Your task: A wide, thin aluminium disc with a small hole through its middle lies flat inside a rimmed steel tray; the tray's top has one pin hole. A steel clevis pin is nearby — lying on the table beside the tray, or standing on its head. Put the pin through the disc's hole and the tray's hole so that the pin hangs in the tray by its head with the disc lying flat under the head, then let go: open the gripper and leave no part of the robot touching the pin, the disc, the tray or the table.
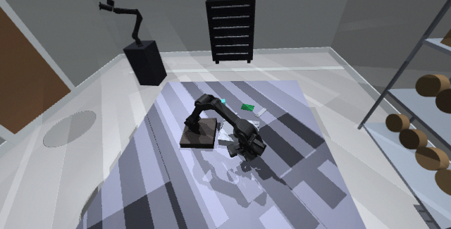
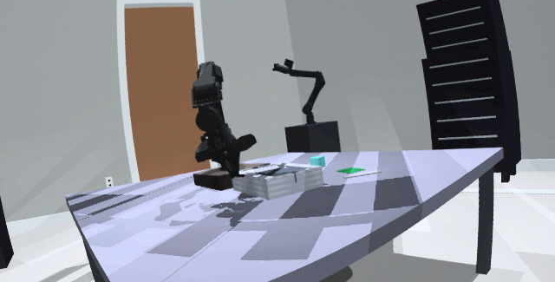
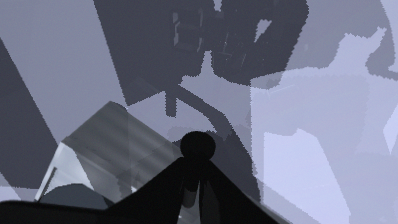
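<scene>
- Clevis pin (image 3: 198, 146), wrist view: its round head shows dark just beyond my fingertips, its shank running back between them towards the bottom of the view. I judge it carried head down; its exact tilt cannot be read.
- Claw (image 1: 250, 156) (image 2: 235, 173) (image 3: 193, 166), left in the exterior view: its fingers are nearly closed, clamped on the pin, and stand near the tray's left corner. Whether they overhang the rim cannot be told. Being the only arm at the work, I must make the crossing.
- Rimmed tray (image 1: 223, 142) (image 2: 277, 189) (image 3: 115, 150), next to the right in the exterior view, and lower left of the pin in the wrist view. This offset governs the coming move: the pin must travel sideways over the rim, its long axis brought square to the disc.
- Disc (image 2: 282, 172) (image 3: 75, 195), inside the tray and partly hidden. I cannot make out its hole, nor whether it lines up with the tray's hole. The pin is not yet through; a low crossing could catch the rim or push the disc aside.
- Cyan block (image 1: 223, 101) (image 2: 317, 160), green plate (image 1: 247, 107) (image 2: 351, 170) and pale strip (image 1: 261, 112) (image 2: 362, 173), farther right on the desk (image 1: 197, 208) (image 2: 325, 243) (image 3: 310, 100): apart from the tray, and probably no obstacle.
</scene>
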{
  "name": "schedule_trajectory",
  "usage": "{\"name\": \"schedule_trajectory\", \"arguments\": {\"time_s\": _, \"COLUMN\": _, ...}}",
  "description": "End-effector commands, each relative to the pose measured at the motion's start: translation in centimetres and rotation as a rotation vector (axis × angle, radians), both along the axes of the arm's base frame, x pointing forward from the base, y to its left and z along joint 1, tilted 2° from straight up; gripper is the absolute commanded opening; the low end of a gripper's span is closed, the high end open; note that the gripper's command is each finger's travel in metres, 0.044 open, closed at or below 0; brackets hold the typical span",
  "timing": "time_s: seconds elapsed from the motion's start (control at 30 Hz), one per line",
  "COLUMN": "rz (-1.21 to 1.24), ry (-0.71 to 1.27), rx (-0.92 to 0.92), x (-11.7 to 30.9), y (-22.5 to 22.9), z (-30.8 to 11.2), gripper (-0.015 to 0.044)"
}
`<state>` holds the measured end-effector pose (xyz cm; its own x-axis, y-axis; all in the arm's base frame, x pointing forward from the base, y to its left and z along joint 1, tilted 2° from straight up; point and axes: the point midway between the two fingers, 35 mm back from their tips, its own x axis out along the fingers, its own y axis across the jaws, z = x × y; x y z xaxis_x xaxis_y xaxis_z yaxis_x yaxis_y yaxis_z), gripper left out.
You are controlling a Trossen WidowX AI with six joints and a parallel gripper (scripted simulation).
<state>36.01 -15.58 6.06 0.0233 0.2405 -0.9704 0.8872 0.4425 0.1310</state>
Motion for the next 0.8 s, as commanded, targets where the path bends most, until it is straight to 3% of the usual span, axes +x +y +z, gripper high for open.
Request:
{"name": "schedule_trajectory", "arguments": {"time_s": 0.0, "rz": 0.118, "ry": -0.021, "rx": -0.017, "x": 0.0, "y": 0.8, "z": 0.2, "gripper": 0.0}}
{"name": "schedule_trajectory", "arguments": {"time_s": 0.77, "rz": 0.902, "ry": -0.143, "rx": -0.095, "x": 0.4, "y": 6.1, "z": 0.9, "gripper": 0.0}}
